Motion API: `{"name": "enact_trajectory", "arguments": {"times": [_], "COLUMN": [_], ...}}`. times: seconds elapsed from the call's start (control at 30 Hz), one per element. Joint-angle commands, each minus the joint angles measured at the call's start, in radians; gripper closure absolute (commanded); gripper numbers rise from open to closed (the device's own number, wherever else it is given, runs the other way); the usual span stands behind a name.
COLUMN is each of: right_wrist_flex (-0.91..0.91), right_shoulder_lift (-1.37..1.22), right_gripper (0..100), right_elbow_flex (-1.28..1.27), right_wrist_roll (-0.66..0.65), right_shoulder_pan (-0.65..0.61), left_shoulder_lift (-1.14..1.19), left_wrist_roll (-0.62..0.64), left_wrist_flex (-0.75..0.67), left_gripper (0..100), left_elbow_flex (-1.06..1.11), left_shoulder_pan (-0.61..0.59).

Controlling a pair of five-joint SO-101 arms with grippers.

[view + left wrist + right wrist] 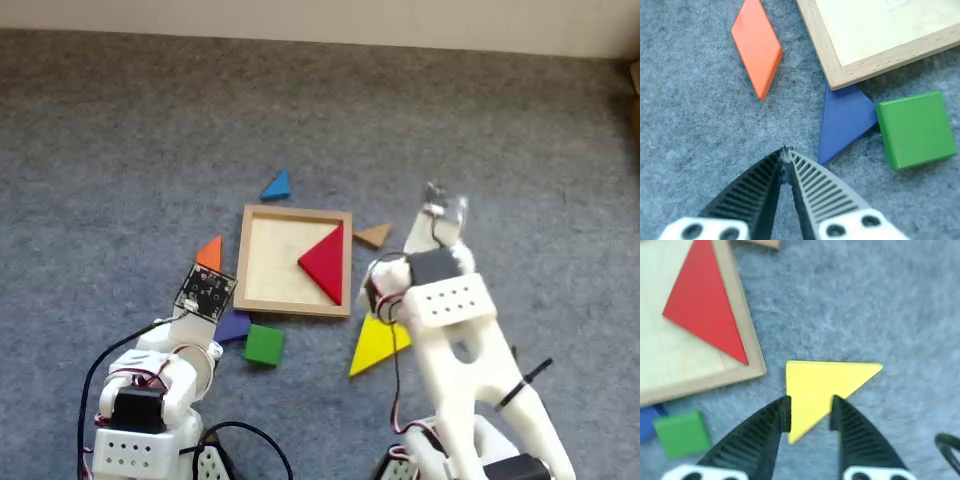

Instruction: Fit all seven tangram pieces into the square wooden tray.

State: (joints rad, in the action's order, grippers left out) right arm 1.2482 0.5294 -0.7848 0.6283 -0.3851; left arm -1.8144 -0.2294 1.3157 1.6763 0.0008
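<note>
On my feed the whole work surface is a grey felt-like carpet. A square wooden tray lies flat on it near the middle. Beyond the tray's far edge I see a small blue wooden triangle, and by its far corner on the other side a small tan wooden triangle. An orange wooden parallelogram lies just beside the tray. At the near corner a dark blue wooden triangle touches the frame, with a green wooden square right against it. A large yellow wooden triangle lies just off the other near corner.
</note>
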Motion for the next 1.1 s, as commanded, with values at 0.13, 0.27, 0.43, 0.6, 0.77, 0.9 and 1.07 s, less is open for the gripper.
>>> {"name": "enact_trajectory", "arguments": {"times": [0.13,0.27,0.43,0.6,0.77,0.9,1.07], "right_wrist_flex": [-0.176,-0.208,-0.232,-0.249,-0.248,-0.254,-0.255], "right_shoulder_lift": [0.036,0.035,-0.025,-0.246,-0.395,-0.407,-0.417], "right_gripper": [61.1,60.2,60.2,60.2,60.2,60.2,60.2], "right_elbow_flex": [-0.068,-0.076,-0.074,-0.008,0.105,0.128,0.133], "right_wrist_roll": [0.117,0.15,0.153,0.278,0.344,0.347,0.347], "right_shoulder_pan": [-0.074,-0.077,-0.073,-0.073,-0.071,-0.027,0.001], "left_shoulder_lift": [-0.005,-0.005,-0.005,-0.005,-0.005,-0.005,-0.005], "left_wrist_roll": [0.006,0.006,0.006,0.006,0.006,0.006,0.006], "left_wrist_flex": [0.005,0.005,0.005,0.005,0.005,0.005,0.005], "left_gripper": [99,99,99,99,99,99,99], "left_elbow_flex": [0.019,0.019,0.019,0.019,0.019,0.019,0.019], "left_shoulder_pan": [-0.004,-0.004,-0.004,-0.004,-0.004,-0.004,-0.004]}}
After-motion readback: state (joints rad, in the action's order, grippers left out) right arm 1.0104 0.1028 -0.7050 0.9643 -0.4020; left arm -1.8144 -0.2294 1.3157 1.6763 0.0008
